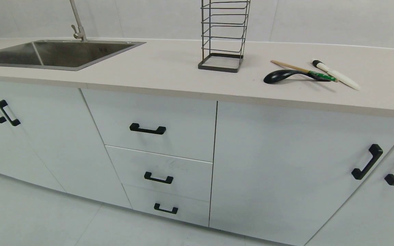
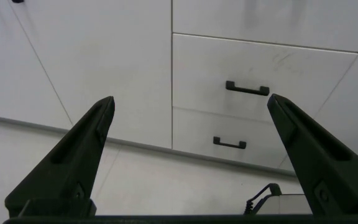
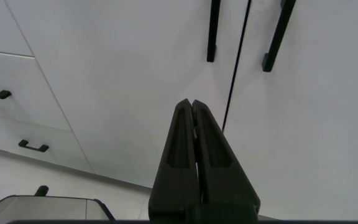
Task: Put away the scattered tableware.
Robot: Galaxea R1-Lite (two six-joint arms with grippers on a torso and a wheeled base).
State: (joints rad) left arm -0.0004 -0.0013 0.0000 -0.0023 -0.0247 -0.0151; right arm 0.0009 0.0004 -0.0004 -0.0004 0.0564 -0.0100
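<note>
Closest to the cameras are the two grippers, both held above counter height in front of the white cabinet fronts. The left gripper (image 2: 190,99) has its jaws spread wide, with nothing between them, facing the stack of drawers. The right gripper (image 3: 191,106) has its jaws pressed together and empty, facing a pair of cabinet doors.

In the head view, the lower half of the frame holds the cabinets. Three drawers sit at centre, the top drawer handle (image 1: 147,129) a black bar.

Above them runs the pale counter (image 1: 169,71). The scattered tableware lies on it at the right of the frame: a black spoon (image 1: 280,76), a wooden stick (image 1: 291,66) resting across the spoon's handle, and just beside them a white utensil (image 1: 340,78) with a black end. A green band shows where spoon and stick cross; which one it belongs to is unclear.

Farther back, an empty wire rack (image 1: 223,34) stands at top centre, and a steel sink (image 1: 56,54) with its faucet (image 1: 77,20) fills the upper left.

Nothing appears stored yet. The likely step is reaching forward and down to the utensils. The pieces overlap, so taking the stick off first should keep the spoon from being dragged. The right gripper would need to part its jaws before descending.
</note>
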